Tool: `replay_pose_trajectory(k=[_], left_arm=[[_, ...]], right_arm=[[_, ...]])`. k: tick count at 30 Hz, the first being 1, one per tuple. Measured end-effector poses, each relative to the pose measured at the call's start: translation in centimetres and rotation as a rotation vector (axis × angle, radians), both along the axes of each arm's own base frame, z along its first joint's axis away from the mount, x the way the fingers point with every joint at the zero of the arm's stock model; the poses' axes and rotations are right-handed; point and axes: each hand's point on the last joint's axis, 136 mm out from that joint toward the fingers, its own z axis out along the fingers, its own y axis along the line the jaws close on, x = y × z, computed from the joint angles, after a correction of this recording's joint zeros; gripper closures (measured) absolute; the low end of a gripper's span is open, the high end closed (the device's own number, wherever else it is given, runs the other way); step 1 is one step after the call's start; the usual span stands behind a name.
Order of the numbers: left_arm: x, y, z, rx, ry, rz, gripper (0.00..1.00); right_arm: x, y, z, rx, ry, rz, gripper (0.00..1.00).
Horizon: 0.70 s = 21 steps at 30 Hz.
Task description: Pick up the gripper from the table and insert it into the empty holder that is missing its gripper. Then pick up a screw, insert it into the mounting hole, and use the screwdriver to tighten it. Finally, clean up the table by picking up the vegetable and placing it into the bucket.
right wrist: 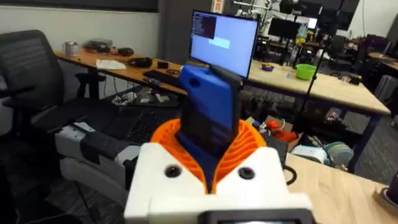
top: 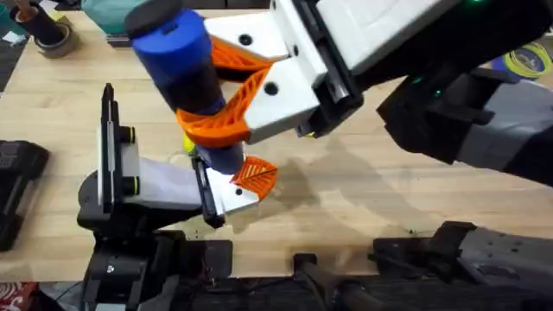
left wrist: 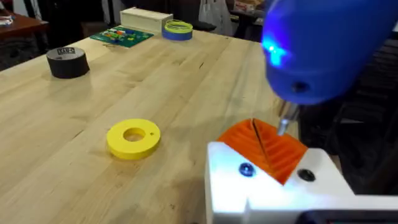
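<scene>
Item: my right claw (top: 226,93), orange pads clamped on the blue screwdriver (top: 177,52), upright, bit down. Just below its bit: the orange gripper (left wrist: 267,148) seated in the white holder (left wrist: 273,190) of my left claw, state untellable. Farther beyond: yellow disc (left wrist: 133,137), black tape roll (left wrist: 67,62).

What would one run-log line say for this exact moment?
stage: tightening screw | right gripper: clamped on blue screwdriver | bit: at orange gripper in left arm's white holder | yellow disc: on table
</scene>
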Motion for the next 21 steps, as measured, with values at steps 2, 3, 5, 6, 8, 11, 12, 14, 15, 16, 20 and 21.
replay_pose_trajectory(k=[2,3,5,6,8,11,12,14,15,16,20,21], left_arm=[[0.0,0.0,0.0,0.000,0.000,0.000,0.992],[0.0,0.0,0.0,0.000,0.000,0.000,0.992],[0.0,0.0,0.0,0.000,0.000,0.000,0.992],[0.0,0.0,0.0,0.000,0.000,0.000,0.992],[0.0,0.0,0.0,0.000,0.000,0.000,0.992],[0.0,0.0,0.0,0.000,0.000,0.000,0.992],[0.0,0.0,0.0,0.000,0.000,0.000,0.992],[0.0,0.0,0.0,0.000,0.000,0.000,0.992],[0.0,0.0,0.0,0.000,0.000,0.000,0.992],[0.0,0.0,0.0,0.000,0.000,0.000,0.992],[0.0,0.0,0.0,0.000,0.000,0.000,0.992],[0.0,0.0,0.0,0.000,0.000,0.000,0.992]], right_arm=[[0.1,0.2,-0.2,-0.004,0.004,0.001,0.978],[0.2,0.2,-0.3,-0.006,0.005,0.001,0.978],[0.3,0.3,-0.5,-0.010,0.009,0.000,0.978],[0.4,0.4,-0.6,-0.011,0.011,-0.001,0.978],[0.4,0.4,-0.7,-0.012,0.012,-0.001,0.978],[0.5,0.5,-0.9,-0.015,0.014,-0.002,0.978],[0.6,0.6,-1.0,-0.016,0.015,-0.003,0.978],[0.7,0.7,-1.1,-0.019,0.018,-0.005,0.978],[0.8,0.8,-1.2,-0.021,0.019,-0.005,0.978],[0.8,0.8,-1.3,-0.022,0.020,-0.005,0.978],[0.8,0.8,-1.3,-0.022,0.020,-0.006,0.978],[0.8,0.8,-1.3,-0.022,0.020,-0.006,0.978]])
